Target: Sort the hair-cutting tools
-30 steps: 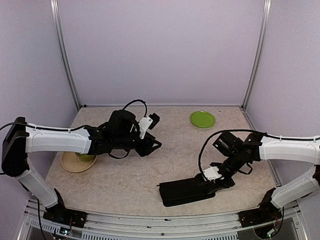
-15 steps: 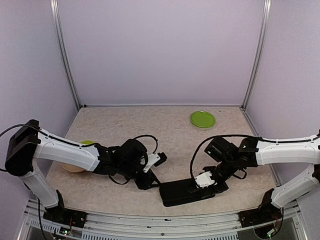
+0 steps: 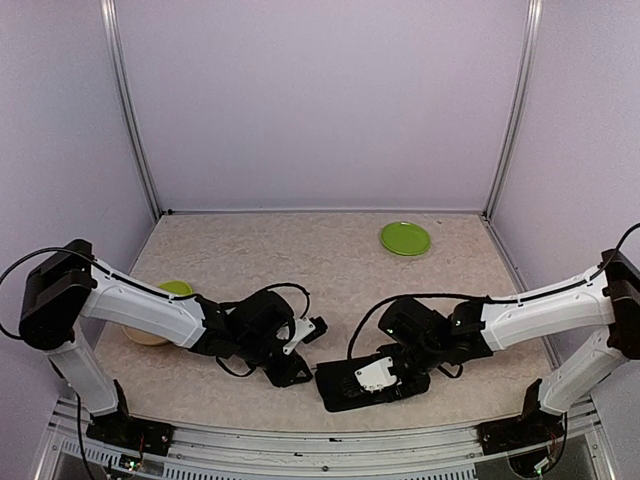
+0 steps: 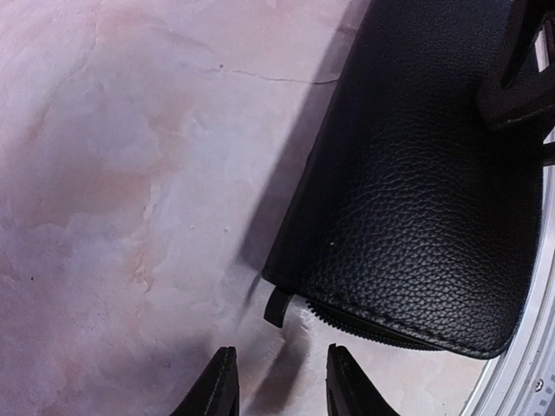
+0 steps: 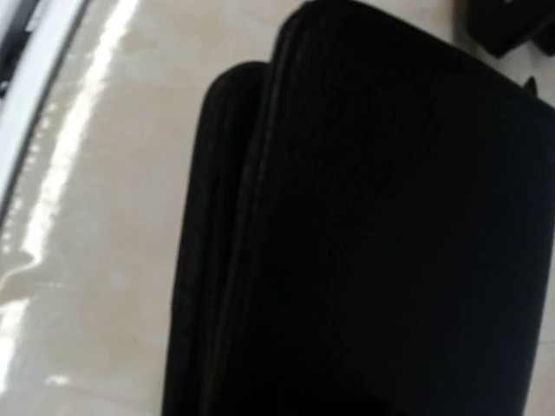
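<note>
black case (image 3: 340,391), green plate (image 3: 405,238), green bowl (image 3: 177,289)

The case (image 3: 338,388) lies mid-table (image 3: 300,250) at the near edge, the plate (image 3: 405,238) near the far right corner, the bowl (image 3: 178,289) by the left edge.

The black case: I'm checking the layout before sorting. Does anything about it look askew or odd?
The black case lies skewed to the table's front edge, one corner near the metal rail. Its zip pull sticks out at a corner. No scissors or clips show in any view.
</note>
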Controlling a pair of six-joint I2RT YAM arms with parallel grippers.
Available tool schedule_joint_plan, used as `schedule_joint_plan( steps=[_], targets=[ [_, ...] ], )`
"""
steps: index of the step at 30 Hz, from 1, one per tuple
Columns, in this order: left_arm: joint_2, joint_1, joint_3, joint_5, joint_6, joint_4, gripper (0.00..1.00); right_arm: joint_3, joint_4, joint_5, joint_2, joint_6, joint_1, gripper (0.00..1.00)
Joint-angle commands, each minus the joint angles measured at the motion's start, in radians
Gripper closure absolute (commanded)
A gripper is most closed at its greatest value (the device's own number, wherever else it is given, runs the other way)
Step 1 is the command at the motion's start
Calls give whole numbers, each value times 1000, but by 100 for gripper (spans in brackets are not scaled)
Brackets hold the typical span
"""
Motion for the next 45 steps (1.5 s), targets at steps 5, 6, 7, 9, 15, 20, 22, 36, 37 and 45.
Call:
schedule_joint_plan(
  steps=[5,6,7,9,15,20,22,36,37,45],
  targets=[
    [41,40,28,-12,42,76,67,-116,75,142,8,-25,6,52],
    [46,45,35,-8,48,82,66,-125,80,149,3,-31,6,52],
    [53,48,45,-1,56,86,66,-132,84,154,-2,-38,5,53],
    [70,53,65,19,79,96,66,-145,91,166,-15,-58,-3,53],
    [125,90,153,55,153,56,65,-113,44,126,-88,-167,-110,53],
    [108,104,175,67,173,28,59,-18,-77,21,-100,-163,-125,50],
    [85,105,150,75,175,42,57,14,-126,-46,-111,-128,-115,47],
    [169,45,181,74,175,28,56,-7,-59,55,-97,-87,-19,38],
    [174,46,182,66,174,27,56,-15,-33,73,-91,-84,-14,38],
    [196,46,193,61,179,22,64,-43,71,131,-40,-68,3,39]
  ],
)
